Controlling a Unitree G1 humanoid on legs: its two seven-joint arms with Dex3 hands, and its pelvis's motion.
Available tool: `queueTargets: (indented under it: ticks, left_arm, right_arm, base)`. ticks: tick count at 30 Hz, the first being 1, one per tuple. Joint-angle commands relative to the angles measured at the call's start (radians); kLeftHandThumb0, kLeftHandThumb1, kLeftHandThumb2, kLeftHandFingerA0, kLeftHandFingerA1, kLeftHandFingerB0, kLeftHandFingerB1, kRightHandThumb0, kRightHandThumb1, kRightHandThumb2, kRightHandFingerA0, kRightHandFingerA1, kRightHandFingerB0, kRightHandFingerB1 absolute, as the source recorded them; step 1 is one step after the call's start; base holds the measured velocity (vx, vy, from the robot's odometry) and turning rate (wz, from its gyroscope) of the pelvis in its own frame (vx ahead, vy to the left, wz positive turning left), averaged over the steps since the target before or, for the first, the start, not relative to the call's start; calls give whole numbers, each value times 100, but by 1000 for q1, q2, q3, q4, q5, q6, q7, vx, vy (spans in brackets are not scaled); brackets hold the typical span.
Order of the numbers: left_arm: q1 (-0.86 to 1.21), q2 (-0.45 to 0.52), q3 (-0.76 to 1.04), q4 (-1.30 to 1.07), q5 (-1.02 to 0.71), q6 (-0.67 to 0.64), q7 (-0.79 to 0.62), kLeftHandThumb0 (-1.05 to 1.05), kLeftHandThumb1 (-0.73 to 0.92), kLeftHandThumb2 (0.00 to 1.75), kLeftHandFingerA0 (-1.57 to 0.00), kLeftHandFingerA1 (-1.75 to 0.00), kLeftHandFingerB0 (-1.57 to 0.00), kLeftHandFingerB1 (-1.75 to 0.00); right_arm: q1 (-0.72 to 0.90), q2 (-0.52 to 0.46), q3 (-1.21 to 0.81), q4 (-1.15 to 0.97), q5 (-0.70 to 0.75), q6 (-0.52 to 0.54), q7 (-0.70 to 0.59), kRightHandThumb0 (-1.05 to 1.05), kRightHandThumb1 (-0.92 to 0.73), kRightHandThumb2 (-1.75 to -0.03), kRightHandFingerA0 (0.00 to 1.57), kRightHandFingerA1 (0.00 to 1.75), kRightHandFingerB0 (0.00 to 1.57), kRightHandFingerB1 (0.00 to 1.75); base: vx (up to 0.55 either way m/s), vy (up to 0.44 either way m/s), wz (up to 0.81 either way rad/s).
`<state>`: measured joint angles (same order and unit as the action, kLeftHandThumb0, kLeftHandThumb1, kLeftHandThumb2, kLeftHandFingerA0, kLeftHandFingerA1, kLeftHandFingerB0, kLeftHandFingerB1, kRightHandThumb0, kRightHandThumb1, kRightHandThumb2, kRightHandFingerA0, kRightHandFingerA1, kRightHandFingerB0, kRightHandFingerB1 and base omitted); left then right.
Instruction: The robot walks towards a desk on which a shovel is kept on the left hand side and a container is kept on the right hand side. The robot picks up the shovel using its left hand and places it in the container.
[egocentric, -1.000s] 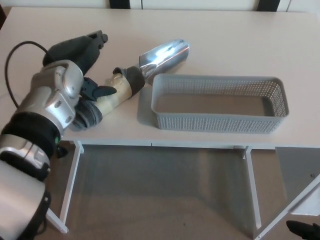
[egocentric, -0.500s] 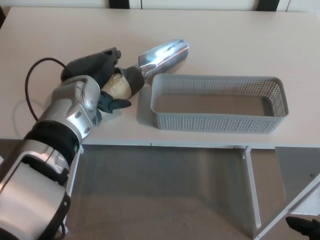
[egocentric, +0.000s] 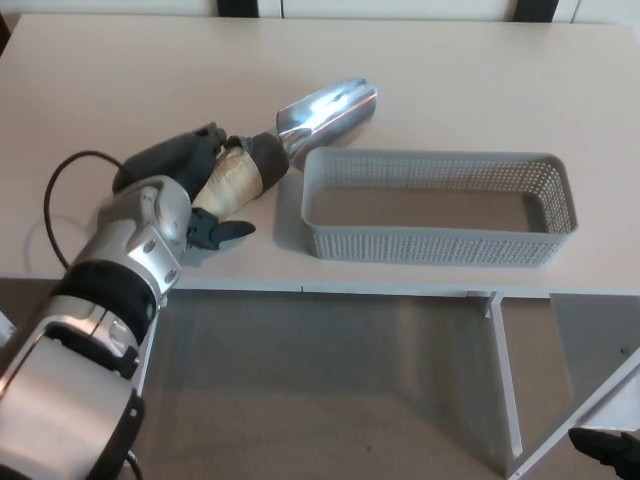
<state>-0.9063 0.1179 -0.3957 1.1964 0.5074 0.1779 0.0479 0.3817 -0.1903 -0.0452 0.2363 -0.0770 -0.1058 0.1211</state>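
Nearest the camera, at the lower left of the frame, the silver left arm reaches up and to the right over the front edge of the desk. Its left hand sits at the left of centre, spread around the rear end of the shovel: one thick finger lies along the far side of the handle, another dark finger points right on the near side, and the handle runs between them. Whether the fingers are pressing on it or only bracketing it cannot be told from here; the shovel lies flat on the desk, not lifted. The handle is pale, rounded and thick, with a dark collar where it meets the metal. It looks the right place to grip, since it fills the hand and is likely less slippery than the blade. The scoop beyond it, a little above centre, is shiny metal, stiff and probably smooth, so it should carry most of the weight and may tip forward if the hold is far back. A grasp close to the collar would likely balance better. The container, a grey perforated basket at the centre right, stands just beside the shovel with its far left corner close to the collar. It looks light enough to slide if knocked. The right hand just shows at the lower right corner.
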Motion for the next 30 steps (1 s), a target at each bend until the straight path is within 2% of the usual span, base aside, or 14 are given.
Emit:
queueTargets:
  ticks: [1, 3, 4, 5, 6, 8, 12, 13, 14, 15, 18, 23, 27, 30]
  left_arm:
    - [38, 3, 28, 20, -26, -17, -2, -72, 52, 57, -20, -34, -6, -22]
    - [46, 1, 17, 30, -9, -12, 7, -74, 44, 80, -21, -45, -7, -22]
    - [49, 2, 18, 33, -10, -13, 5, -74, 53, 57, -26, -35, -6, -23]
    - [48, 0, 22, 36, -15, -9, 1, -37, 21, 86, -1, -48, 0, -49]
    - [47, 0, 20, 37, -13, -8, 1, -74, 54, 57, -24, -34, -5, -22]
    - [48, 0, 11, 42, -6, -6, -11, -77, 48, 83, -18, -45, -2, -15]
    - [60, -2, 10, 43, -9, -39, -7, -72, 56, 58, -25, -36, -4, -22]
    - [64, -4, 6, 43, -5, -54, 9, -71, 46, 81, -25, -48, -3, -24]
    - [76, -6, 9, 37, -7, -87, 41, -62, 56, 58, -55, -43, -13, -26]
    - [82, -10, 17, 35, -14, -104, 58, -33, 40, 95, -73, -79, 0, -47]
    - [87, -12, 63, 35, -57, -142, 33, -35, 77, 66, -93, -70, -34, -32]
    - [78, -1, 31, 44, -23, -173, -19, -16, 66, 59, -87, -88, -93, -59]
    - [71, 0, 32, 39, -21, -186, 18, -29, 75, 62, -95, -120, -51, -45]
    - [73, 16, 43, 27, -30, -226, 32, -25, 78, 63, -101, -134, -61, -114]
  right_arm:
    - [5, -13, 3, -24, -12, 15, -6, -40, -70, -60, 55, 51, 38, 42]
    - [1, -12, 3, -18, -11, 4, -6, -41, -69, -60, 56, 52, 38, 42]
    - [-3, -12, 4, -11, -12, 0, -6, -41, -69, -60, 55, 52, 38, 42]
    - [-9, -13, 4, -6, -11, 0, -6, -41, -69, -60, 55, 51, 37, 42]
    - [-11, -13, 5, -6, -11, 0, -5, -41, -69, -60, 55, 51, 37, 41]
    - [-11, -14, 8, -26, -17, 27, -6, -41, -70, -60, 54, 49, 37, 40]
    - [-12, -9, 5, -23, -9, 21, -6, -40, -69, -60, 56, 52, 38, 42]
    - [-13, -10, 6, -22, -12, 17, -8, -40, -69, -60, 56, 52, 38, 42]
    - [-16, -9, 5, -13, -8, 10, -6, -40, -69, -60, 56, 52, 38, 43]
    - [-18, -9, 6, -10, -12, 9, -11, -40, -68, -59, 57, 53, 39, 43]
    - [-24, -4, 8, -15, -10, 22, -12, -39, -69, -60, 55, 51, 38, 42]
    - [-32, -7, 8, -7, -10, 17, -10, -40, -69, -60, 56, 52, 39, 42]
    - [-48, -6, 6, -11, -4, 28, -7, -40, -69, -60, 55, 52, 38, 42]
    - [-59, -13, 4, -11, -6, 27, -5, -39, -70, -60, 56, 51, 38, 42]
  base:
    - [0, 0, 0]
    - [0, 0, 0]
    - [0, 0, 0]
    - [0, 0, 0]
    - [0, 0, 0]
    - [0, 0, 0]
    - [0, 0, 0]
    - [0, 0, 0]
    - [0, 0, 0]
    - [0, 0, 0]
    - [0, 0, 0]
    - [0, 0, 0]
    - [0, 0, 0]
    - [0, 0, 0]
